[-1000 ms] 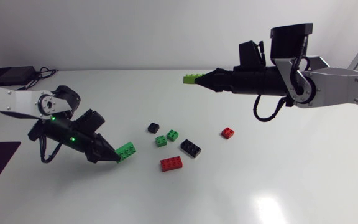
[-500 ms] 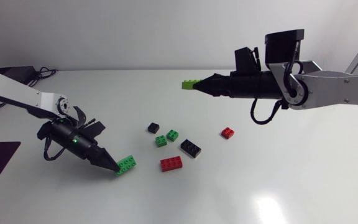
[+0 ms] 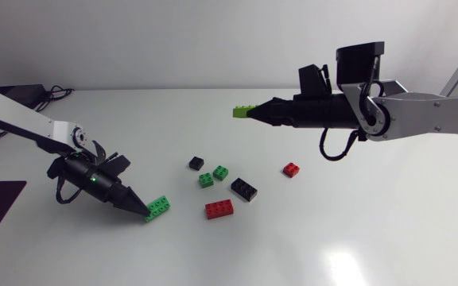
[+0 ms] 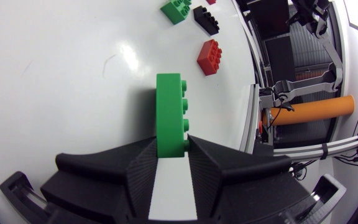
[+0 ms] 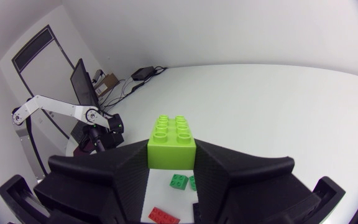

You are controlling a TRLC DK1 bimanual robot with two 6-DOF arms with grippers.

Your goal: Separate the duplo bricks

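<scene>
The green brick [image 3: 158, 208] is pinched in the left gripper [image 3: 144, 211], down low at the table [image 3: 372, 230] and a little way left of the red brick [image 3: 219, 209]. Can't tell if it actually touches the surface. The lime brick [image 3: 243, 112] is clamped in the right gripper [image 3: 254, 114], held high up and well apart from the green one. So that pair looks properly split, one piece per arm.

The loose bricks [image 3: 244, 188], six counting the red one, lie between the arms. Each looks single, with nothing stacked as far as the head view shows. Probably all that's left is setting the two held bricks down apart from each other.

Writing: none readable. No labels show on the bricks or grippers, and any lettering on the studs is too small to make out.
</scene>
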